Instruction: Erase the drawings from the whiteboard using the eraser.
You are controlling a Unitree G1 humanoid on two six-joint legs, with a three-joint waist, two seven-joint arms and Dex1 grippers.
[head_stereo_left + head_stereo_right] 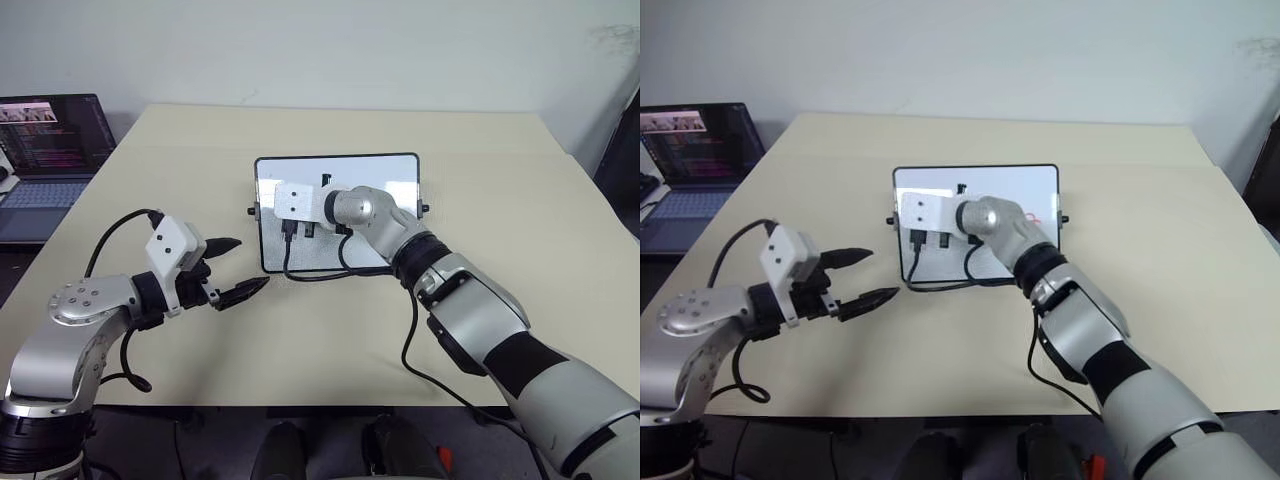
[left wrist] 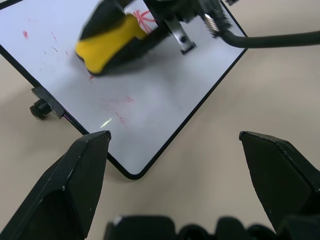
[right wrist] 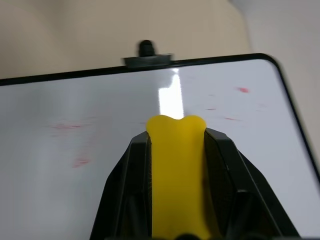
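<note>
— Left gripper (image 1: pixel 232 270) is nearest to us. How does it stand?
— It hovers over the table (image 1: pixel 520 220) near the front edge, on the left side. Its two black fingers (image 2: pixel 75 185) are spread wide apart and nothing is between them. It points toward the whiteboard (image 1: pixel 400 172) but does not touch it.
— And the right gripper (image 3: pixel 176 150)?
— It is clenched on the eraser (image 3: pixel 176 170). The yellow block is squeezed between the two fingers and its end sticks out a little past the fingertips. The arm reaches over the middle of the table, so the gripper is above the left half of the board.
— Does the eraser touch the board?
— In the left wrist view its dark underside looks pressed on the white surface, but I cannot tell for sure.
— Where is the board?
— It lies flat at the centre of the table, long sides parallel to the front edge, one small black knob (image 3: pixel 146 48) at each short side.
— Are drawings left?
— One red scribble (image 2: pixel 143 19) is just beside the eraser. Elsewhere I see only faint red smears (image 3: pixel 65 127) and small specks (image 3: pixel 243 90).
— Anything else?
— A laptop (image 1: pixel 50 150) stands beyond the table's left edge, screen lit.
</note>
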